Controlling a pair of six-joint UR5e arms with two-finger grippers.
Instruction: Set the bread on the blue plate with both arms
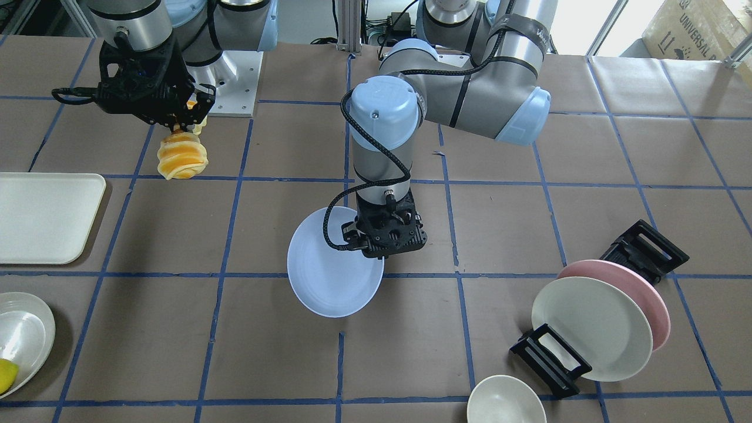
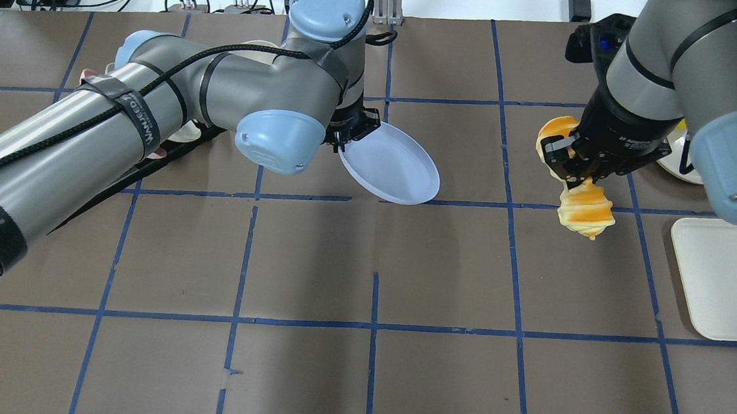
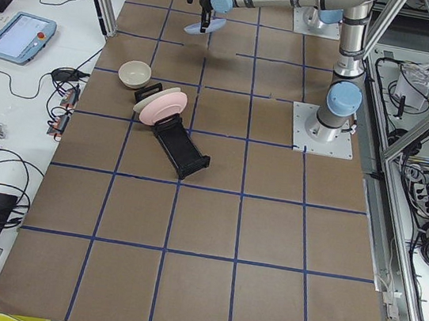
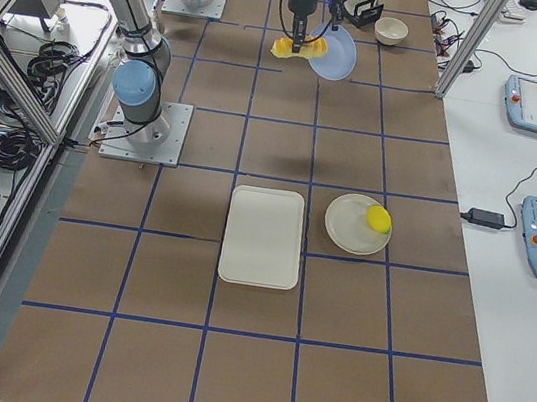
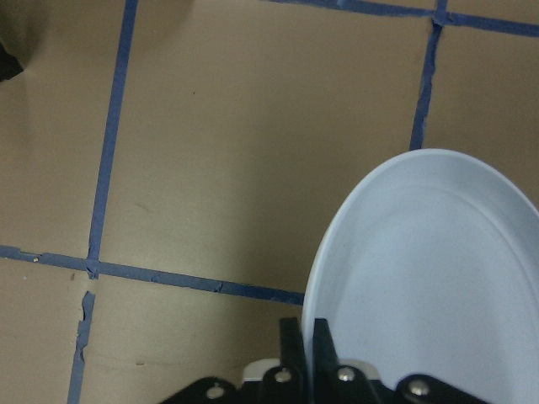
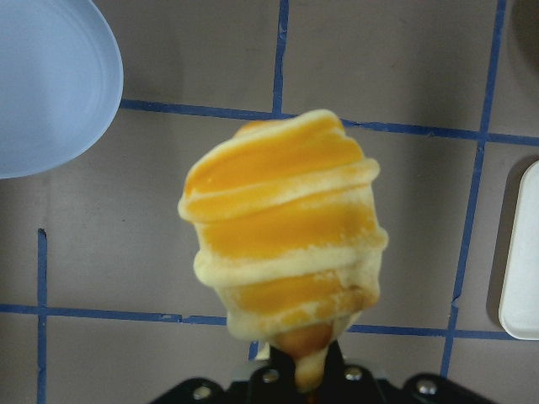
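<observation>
The blue plate hangs tilted above the table's middle, pinched at its rim by my left gripper, which is shut on it. It also shows in the overhead view and the left wrist view, where the gripper clamps the rim. The bread, a ridged orange and pale-yellow loaf, hangs from my right gripper, shut on its upper end, well off to the plate's side. The bread fills the right wrist view; the plate's edge shows at its upper left.
A cream tray and a white plate with a yellow lemon-like piece lie under the right arm's side. A black rack with a cream-white plate and a pink plate, and a bowl, stand on the left arm's side.
</observation>
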